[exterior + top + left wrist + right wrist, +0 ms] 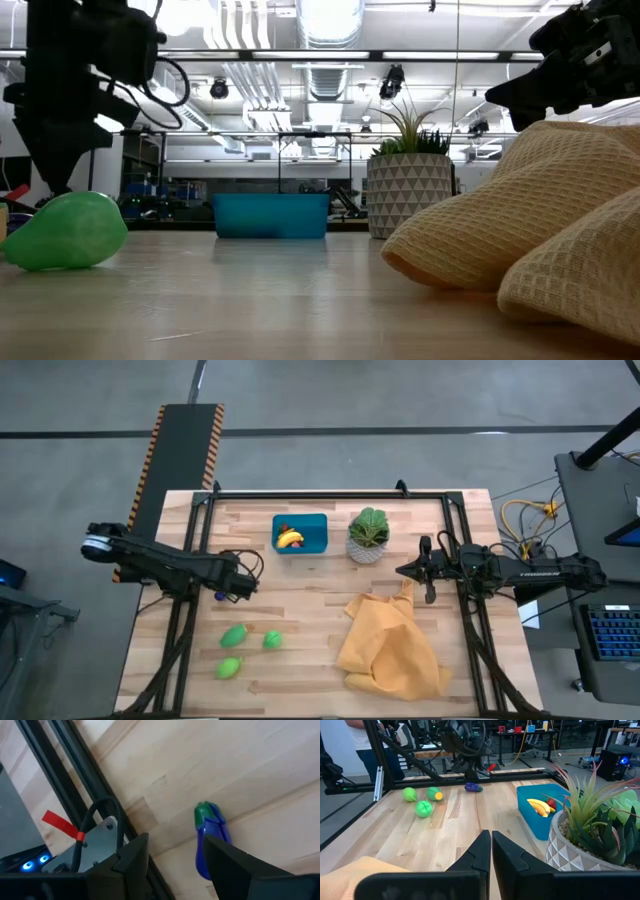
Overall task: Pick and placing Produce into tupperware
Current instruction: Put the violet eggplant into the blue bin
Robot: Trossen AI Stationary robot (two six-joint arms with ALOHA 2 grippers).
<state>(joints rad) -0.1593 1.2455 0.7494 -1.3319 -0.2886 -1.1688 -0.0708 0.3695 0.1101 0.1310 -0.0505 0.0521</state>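
The teal tupperware (312,543) stands at the table's far middle and holds the yellow banana (290,539) and a tiny red piece (551,802). Three green pieces (233,634) (271,641) (229,667) lie at the near left. A small purple eggplant with a green cap (210,832) lies on the table beside them. My left gripper (175,847) is open just above the eggplant, which lies beyond one finger rather than between the two. My right gripper (491,842) is shut, raised at the table's right over the yellow cloth's far edge. My left gripper has one finger (235,867) in front of the eggplant's purple end (202,862), which hides where they meet, so I cannot tell whether it touches. The eggplant lies flat on the table.
A potted plant in a white patterned pot (368,538) stands right next to the tupperware. A crumpled yellow cloth (390,645) covers the near right of the table. Black frame rails (185,600) run along the left, right and far edges. Bare wood lies in the middle.
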